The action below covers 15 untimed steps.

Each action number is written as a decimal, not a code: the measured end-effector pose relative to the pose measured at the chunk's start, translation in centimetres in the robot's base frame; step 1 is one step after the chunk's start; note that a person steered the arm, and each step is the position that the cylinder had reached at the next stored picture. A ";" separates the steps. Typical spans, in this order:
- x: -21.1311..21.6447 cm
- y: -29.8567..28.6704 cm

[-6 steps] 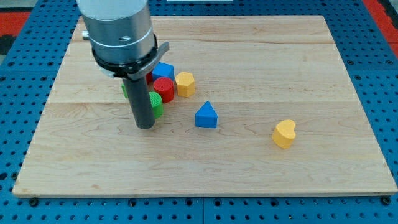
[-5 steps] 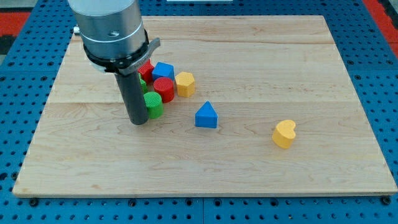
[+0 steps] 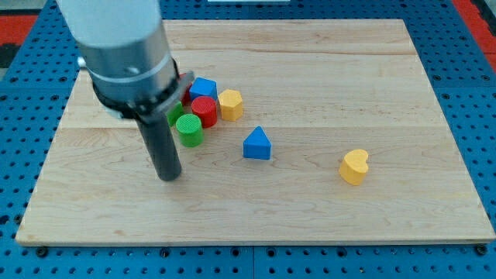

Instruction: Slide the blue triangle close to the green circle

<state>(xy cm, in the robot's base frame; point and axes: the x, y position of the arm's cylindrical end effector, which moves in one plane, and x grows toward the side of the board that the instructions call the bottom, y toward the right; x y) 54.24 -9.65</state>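
The blue triangle (image 3: pixel 257 144) lies alone near the board's middle. The green circle (image 3: pixel 188 129) sits to its left, at the lower edge of a cluster of blocks. My tip (image 3: pixel 169 176) rests on the board below and to the left of the green circle, a short gap from it and well left of the blue triangle. The arm's grey body hides the cluster's left part.
The cluster holds a red cylinder (image 3: pixel 204 111), a blue block (image 3: pixel 203 87), a yellow block (image 3: pixel 230 104), another red block (image 3: pixel 185 91) and another green block (image 3: pixel 174 114), partly hidden. A yellow heart (image 3: pixel 354 166) lies at the right. The wooden board (image 3: pixel 325 70) sits on a blue pegboard.
My tip has moved left and toward the view's bottom, away from the green circle, which now shows fully. No block has moved.
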 end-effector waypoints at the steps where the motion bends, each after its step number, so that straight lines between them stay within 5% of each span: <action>1: 2.4 4.4; 3: 0.6 11.9; 9: -1.9 16.9; 10: -4.6 16.6; 12: -4.9 5.0; 15: -5.8 2.7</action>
